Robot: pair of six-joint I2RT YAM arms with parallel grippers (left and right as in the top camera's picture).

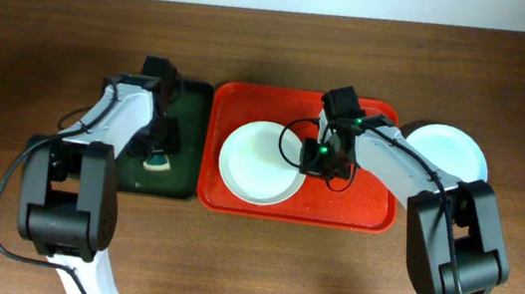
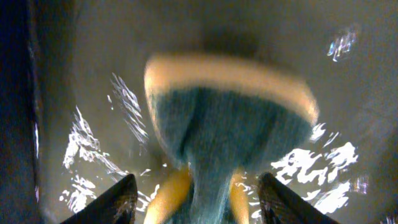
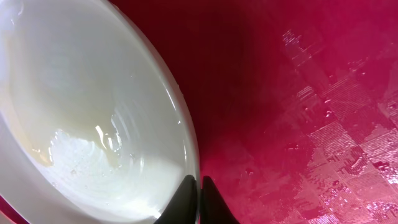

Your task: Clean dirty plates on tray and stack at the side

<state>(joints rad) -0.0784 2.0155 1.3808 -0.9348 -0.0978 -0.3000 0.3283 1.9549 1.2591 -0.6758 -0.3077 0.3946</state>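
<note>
A white plate [image 1: 258,164] lies on the left half of the red tray [image 1: 355,211], wet, with a faint yellow smear inside [image 3: 93,106]. My right gripper [image 1: 317,160] is shut on that plate's right rim, one finger inside the rim and one outside [image 3: 199,185], just above the tray floor [image 3: 298,93]. A second, pale plate [image 1: 449,150] rests on the table just off the tray's right side. My left gripper [image 1: 159,146] hangs over a yellow and teal sponge [image 2: 230,118], its fingers [image 2: 118,200] spread open on either side and apart from it.
The sponge [image 1: 157,162] lies on a small dark green tray [image 1: 192,108] that stands against the red tray's left edge. Brown wooden table surrounds both trays. Both arms reach in from the near edge.
</note>
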